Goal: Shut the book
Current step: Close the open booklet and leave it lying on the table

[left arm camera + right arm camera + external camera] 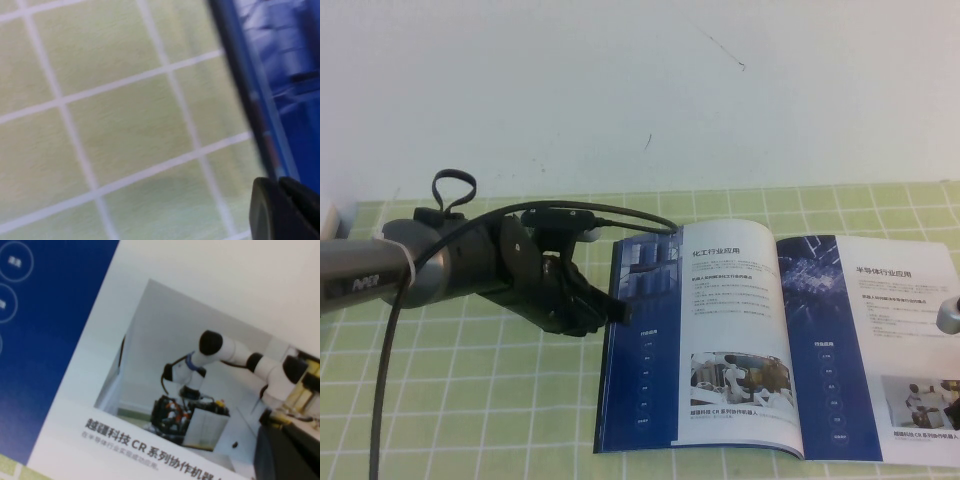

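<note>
An open book (770, 340) with blue and white pages lies on the green checked mat (470, 400), at the centre and right in the high view. My left gripper (612, 312) is at the middle of the book's left edge (260, 115). Its black fingertips (267, 212) are pressed together where that blue edge runs beneath them. My right gripper (950, 316) hovers low over the right-hand page, at the table's right side. In the right wrist view it (287, 450) is close above a printed photo of a robot arm (200, 390).
A black cable (390, 330) loops from the left arm down toward the table's front. A white wall (640, 90) stands behind the mat. The left-hand pages bow upward near the spine (782, 350).
</note>
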Controlling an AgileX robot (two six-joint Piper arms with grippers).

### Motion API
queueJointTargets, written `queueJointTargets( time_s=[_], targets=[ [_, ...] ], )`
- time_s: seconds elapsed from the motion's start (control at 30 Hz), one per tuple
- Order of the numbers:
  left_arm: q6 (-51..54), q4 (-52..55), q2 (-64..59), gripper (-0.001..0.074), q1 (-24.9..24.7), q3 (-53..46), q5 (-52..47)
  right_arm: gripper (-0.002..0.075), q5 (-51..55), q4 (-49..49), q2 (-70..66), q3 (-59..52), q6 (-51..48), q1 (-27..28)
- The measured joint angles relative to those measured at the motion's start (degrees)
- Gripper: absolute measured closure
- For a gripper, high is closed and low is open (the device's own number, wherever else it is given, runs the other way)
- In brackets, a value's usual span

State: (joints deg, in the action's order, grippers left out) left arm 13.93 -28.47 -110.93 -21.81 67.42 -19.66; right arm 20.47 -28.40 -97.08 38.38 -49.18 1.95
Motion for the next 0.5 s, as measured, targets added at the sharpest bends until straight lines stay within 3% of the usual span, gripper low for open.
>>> queueJointTargets(
  time_s=[0.13,0.5],
  targets=[
    [-10.7,11.9,-1.5,0.0738,-0.3,2.9,-4.2,0.0729,0.0,0.0,0.0,0.0,0.0,0.0],
    [-18.1,22.5,-2.6,0.0738,-5.8,4.4,-5.5,0.0729,0.1,0.0,0.0,0.0,0.0,0.0]
  ],
)
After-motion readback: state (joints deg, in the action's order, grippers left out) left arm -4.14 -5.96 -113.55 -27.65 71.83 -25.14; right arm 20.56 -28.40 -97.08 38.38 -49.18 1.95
